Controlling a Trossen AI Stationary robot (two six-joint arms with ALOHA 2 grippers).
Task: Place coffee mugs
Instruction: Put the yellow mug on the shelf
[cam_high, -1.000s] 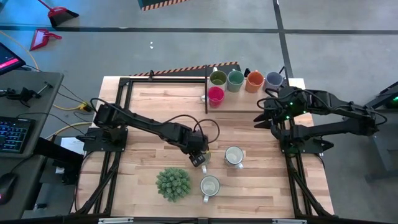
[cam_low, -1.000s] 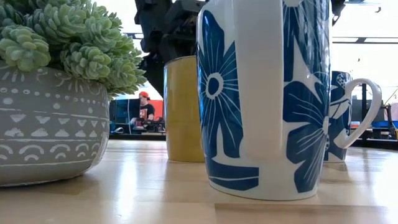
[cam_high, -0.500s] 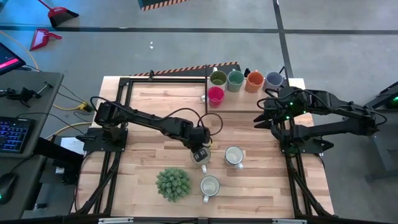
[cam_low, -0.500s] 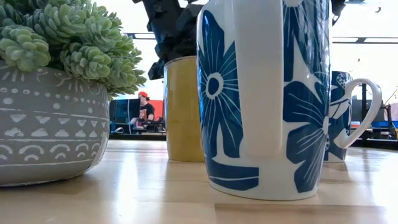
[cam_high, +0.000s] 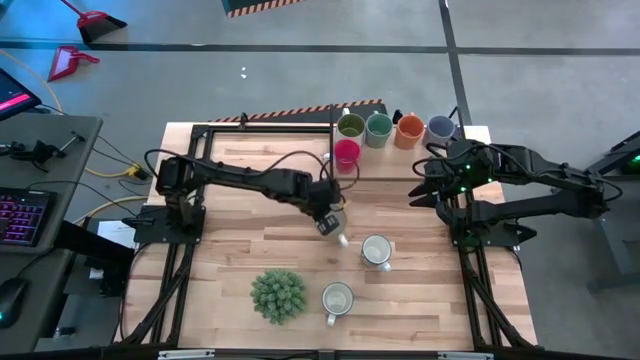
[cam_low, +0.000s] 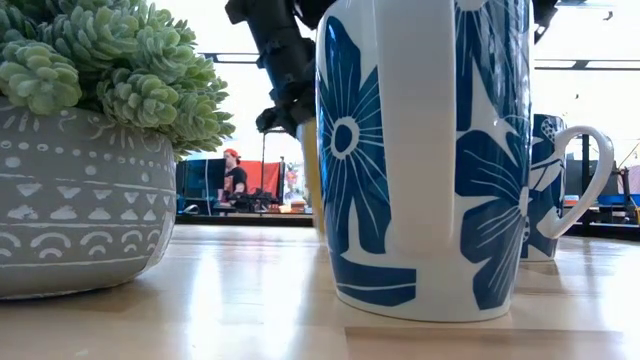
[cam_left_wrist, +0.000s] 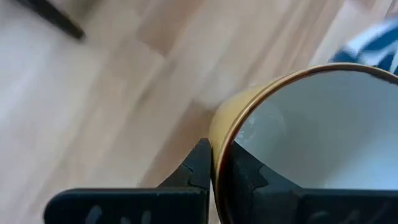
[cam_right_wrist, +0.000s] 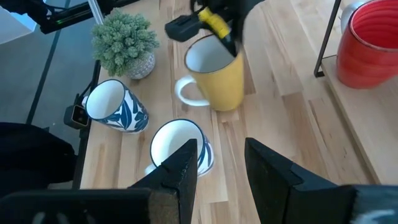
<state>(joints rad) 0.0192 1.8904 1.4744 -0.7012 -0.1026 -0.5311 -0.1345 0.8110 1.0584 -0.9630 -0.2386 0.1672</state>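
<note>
Yellow mug (cam_right_wrist: 217, 78): pinched by its rim in your left pincer (cam_high: 328, 222), lifted mid-surface; the row of coloured mugs (cam_high: 392, 130) lies beyond it. Right pincer (cam_right_wrist: 221, 163) waits open, farther off.

Even overhead light is filling the high view, leaving only soft shadows under the arms on the table (cam_high: 250, 245). In the low view, bright windows (cam_low: 600, 90) far behind are backlighting everything, and glare is streaking the tabletop. The left wrist view is blurring heavily, though the yellow mug (cam_left_wrist: 298, 137) rim is staying fairly sharp. The right wrist view is staying fairly sharp.
</note>
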